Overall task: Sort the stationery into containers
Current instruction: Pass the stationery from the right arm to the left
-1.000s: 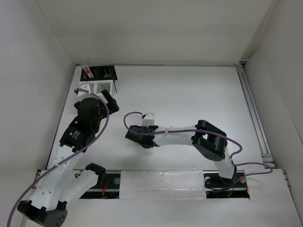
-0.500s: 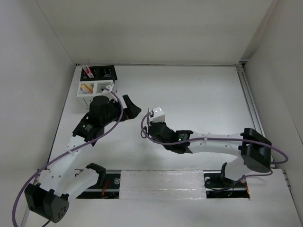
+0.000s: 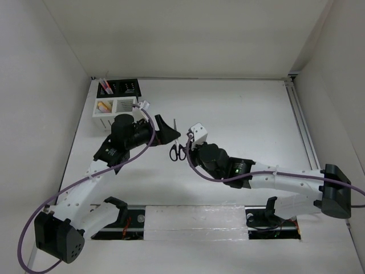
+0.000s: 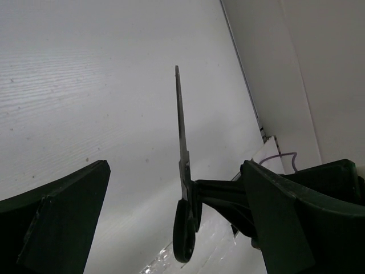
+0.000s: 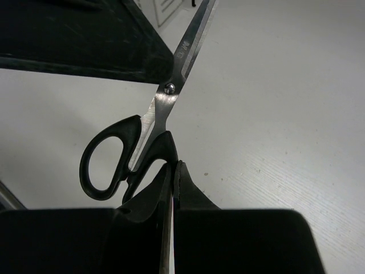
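Note:
My right gripper is shut on one black handle loop of the scissors, which hang above the table with the blade pointing away. In the top view the scissors sit mid-table, between the right gripper and the left gripper. My left gripper is open, one finger on each side of the scissors without touching them. The white slatted organizer holds markers. Behind it stands the black mesh holder with red pens.
Both containers stand in the far left corner against the left wall. A metal rail runs along the table's right edge. White table surface stretches behind the right arm.
The left arm has swung away from the organizer toward the table's middle, its open jaws now around the scissors. The right arm has lifted the scissors off the table.

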Controlling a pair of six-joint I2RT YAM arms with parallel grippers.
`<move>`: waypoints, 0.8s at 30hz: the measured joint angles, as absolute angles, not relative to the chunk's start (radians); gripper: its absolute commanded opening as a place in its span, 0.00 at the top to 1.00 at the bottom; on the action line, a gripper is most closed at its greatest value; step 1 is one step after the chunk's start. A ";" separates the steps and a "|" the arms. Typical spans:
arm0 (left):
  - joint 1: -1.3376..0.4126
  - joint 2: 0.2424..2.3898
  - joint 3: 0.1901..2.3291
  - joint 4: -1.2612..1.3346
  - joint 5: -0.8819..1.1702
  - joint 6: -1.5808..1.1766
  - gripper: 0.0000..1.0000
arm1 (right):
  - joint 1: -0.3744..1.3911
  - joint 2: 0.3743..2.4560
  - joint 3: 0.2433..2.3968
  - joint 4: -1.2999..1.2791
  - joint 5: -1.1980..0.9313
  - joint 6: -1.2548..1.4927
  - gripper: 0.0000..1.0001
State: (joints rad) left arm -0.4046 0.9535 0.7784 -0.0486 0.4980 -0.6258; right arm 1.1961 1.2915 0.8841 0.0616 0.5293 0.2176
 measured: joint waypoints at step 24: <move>-0.403 0.920 0.720 0.066 0.458 -0.654 1.00 | 1.186 1.234 0.834 0.165 0.216 0.073 0.00</move>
State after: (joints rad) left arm -0.4026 0.9195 0.7197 0.0658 0.4580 -0.6540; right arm 1.1858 1.2343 0.8345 0.1654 0.2161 0.0734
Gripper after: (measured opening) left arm 0.006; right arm 0.456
